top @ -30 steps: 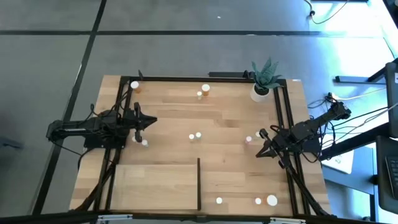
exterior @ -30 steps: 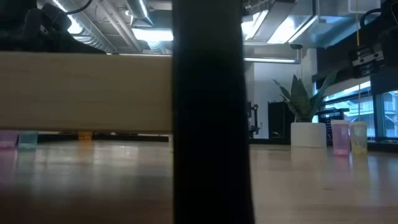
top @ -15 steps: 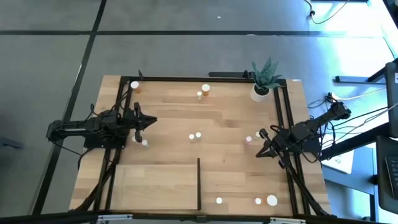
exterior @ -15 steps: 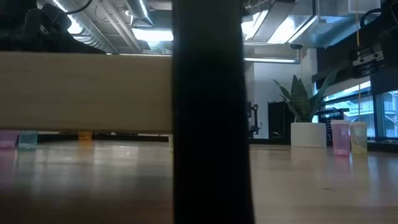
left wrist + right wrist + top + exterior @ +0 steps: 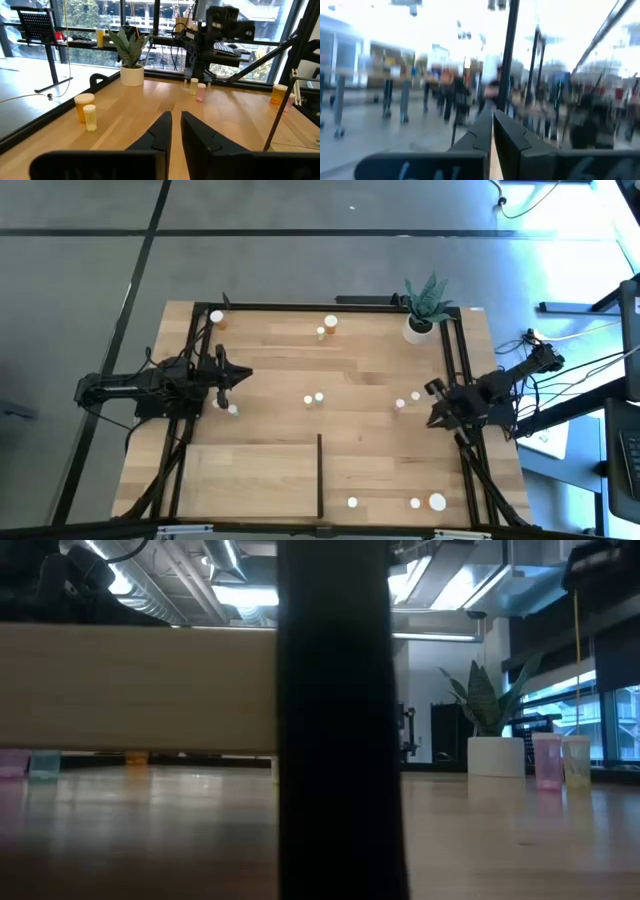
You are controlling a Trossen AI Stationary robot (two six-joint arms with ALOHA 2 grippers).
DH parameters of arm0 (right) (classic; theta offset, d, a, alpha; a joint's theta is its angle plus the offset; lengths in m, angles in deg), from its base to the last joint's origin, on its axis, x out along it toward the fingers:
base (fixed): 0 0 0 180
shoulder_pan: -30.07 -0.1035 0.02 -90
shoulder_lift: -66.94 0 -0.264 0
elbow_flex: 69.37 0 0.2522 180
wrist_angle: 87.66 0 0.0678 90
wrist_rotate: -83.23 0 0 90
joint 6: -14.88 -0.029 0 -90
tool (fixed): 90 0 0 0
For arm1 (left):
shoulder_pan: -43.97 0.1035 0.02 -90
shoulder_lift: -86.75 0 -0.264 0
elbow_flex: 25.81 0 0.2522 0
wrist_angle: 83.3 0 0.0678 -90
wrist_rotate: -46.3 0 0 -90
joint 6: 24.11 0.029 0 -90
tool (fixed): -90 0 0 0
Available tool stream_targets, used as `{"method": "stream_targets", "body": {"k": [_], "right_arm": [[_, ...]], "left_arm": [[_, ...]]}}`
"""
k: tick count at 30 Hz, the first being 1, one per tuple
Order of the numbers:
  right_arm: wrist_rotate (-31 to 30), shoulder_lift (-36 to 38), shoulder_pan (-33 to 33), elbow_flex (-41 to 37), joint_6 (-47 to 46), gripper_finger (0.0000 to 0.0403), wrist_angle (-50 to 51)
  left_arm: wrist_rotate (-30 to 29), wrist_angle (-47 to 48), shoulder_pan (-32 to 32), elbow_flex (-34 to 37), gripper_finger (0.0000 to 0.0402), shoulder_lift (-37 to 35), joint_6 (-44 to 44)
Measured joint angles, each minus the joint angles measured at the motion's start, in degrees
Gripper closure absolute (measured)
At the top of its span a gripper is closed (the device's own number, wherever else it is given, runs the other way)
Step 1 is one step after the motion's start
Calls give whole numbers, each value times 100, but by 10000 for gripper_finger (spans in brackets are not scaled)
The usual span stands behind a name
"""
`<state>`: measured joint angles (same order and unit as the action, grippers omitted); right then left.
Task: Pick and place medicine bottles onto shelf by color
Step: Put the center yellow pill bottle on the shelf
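Medicine bottles are lying scattered across the table, none of them on the shelf [image 5: 250, 478] yet: an orange bottle and a small yellow one sit beyond the shelf near the potted plant [image 5: 424, 310], a small pair [image 5: 314, 398] stands just beyond the shelf's black upright strip [image 5: 320, 475], a pink one [image 5: 400, 405] and its neighbour [image 5: 415, 395] are waiting just in front of the right arm, and three more [image 5: 415, 502] are resting beside the shelf's strip side. The right gripper [image 5: 436, 402] is the one moving: compared with a moment ago it is pulling back from the pink bottle and swinging up, fingers together and empty. That is looking like a reset, not a pick. The left gripper [image 5: 238, 376] is holding its spot beyond the shelf, fingers [image 5: 162, 131] pressed together, a bottle [image 5: 232, 409] just beside it
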<state>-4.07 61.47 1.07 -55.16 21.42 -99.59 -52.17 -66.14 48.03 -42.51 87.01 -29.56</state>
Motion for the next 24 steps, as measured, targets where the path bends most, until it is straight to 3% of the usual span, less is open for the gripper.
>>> {"method": "stream_targets", "body": {"k": [3,9,12,16,19,24], "right_arm": [[-228,-2,9,241,7,381,271],[-1012,-110,14,1252,-56,381,2526],[-1502,-318,28,1771,-524,381,3369],[-1663,-653,95,2383,-934,381,4289],[-1665,-882,151,2661,-1139,381,4601],[-1678,-1139,271,2777,-1204,381,4313]], "left_arm": [[-1,1,1,2,368,1,0],[0,0,0,0,377,0,0],[-1,1,1,1,380,0,2],[0,0,2,2,379,0,0],[-1,2,0,1,374,0,0],[-1,0,1,2,367,1,1]]}}
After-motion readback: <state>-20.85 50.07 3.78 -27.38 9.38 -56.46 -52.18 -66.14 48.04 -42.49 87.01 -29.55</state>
